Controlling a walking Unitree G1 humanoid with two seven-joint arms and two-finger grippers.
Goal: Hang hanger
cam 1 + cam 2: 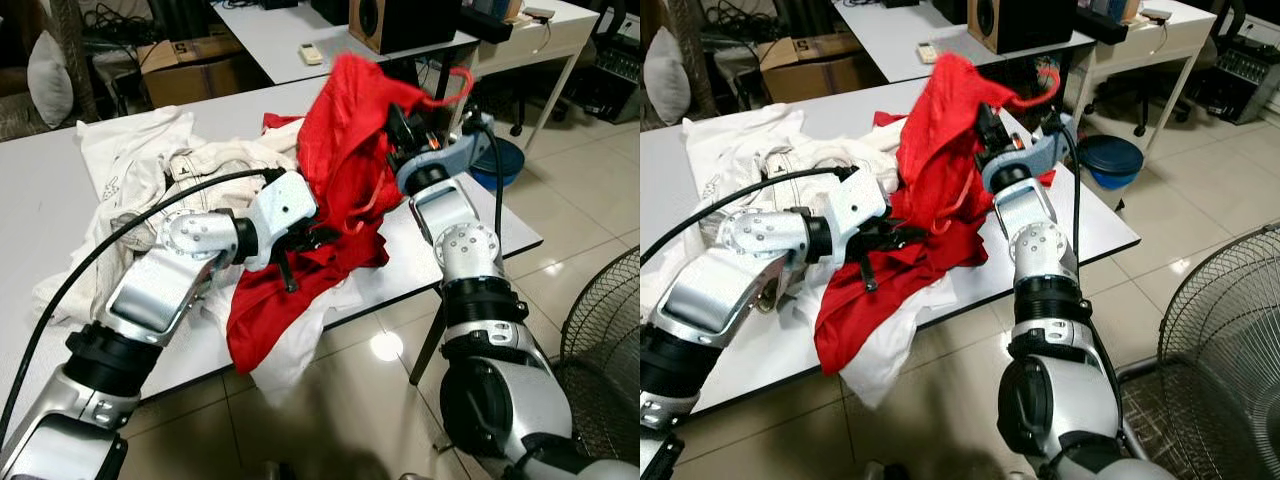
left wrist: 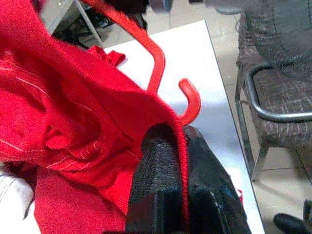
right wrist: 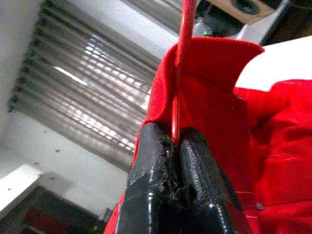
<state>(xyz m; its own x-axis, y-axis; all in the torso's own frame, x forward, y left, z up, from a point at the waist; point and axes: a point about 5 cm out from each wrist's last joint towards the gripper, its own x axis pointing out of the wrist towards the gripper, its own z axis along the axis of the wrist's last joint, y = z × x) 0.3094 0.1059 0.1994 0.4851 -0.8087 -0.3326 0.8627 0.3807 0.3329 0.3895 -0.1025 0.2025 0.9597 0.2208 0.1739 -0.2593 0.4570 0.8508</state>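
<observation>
Bearing a heap of pale laundry, white table [image 1: 60, 180]. Lying draped over table edge and lifting: red shirt [image 1: 345, 150]. Protruding above shirt: red hanger [image 2: 158, 66]. Pinching hanger rod: right gripper [image 3: 175, 141]. Pinching shirt hem: left gripper [image 2: 180, 146]. Risking hanger slipping out, given thin rod and bunching fabric.

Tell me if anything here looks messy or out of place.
Yes. The red garment spills over the white table's front edge instead of hanging straight, bunched around the red hanger. Crumpled white clothes are heaped beside it. The left gripper pinches red fabric and the right gripper pinches the red hanger.
</observation>
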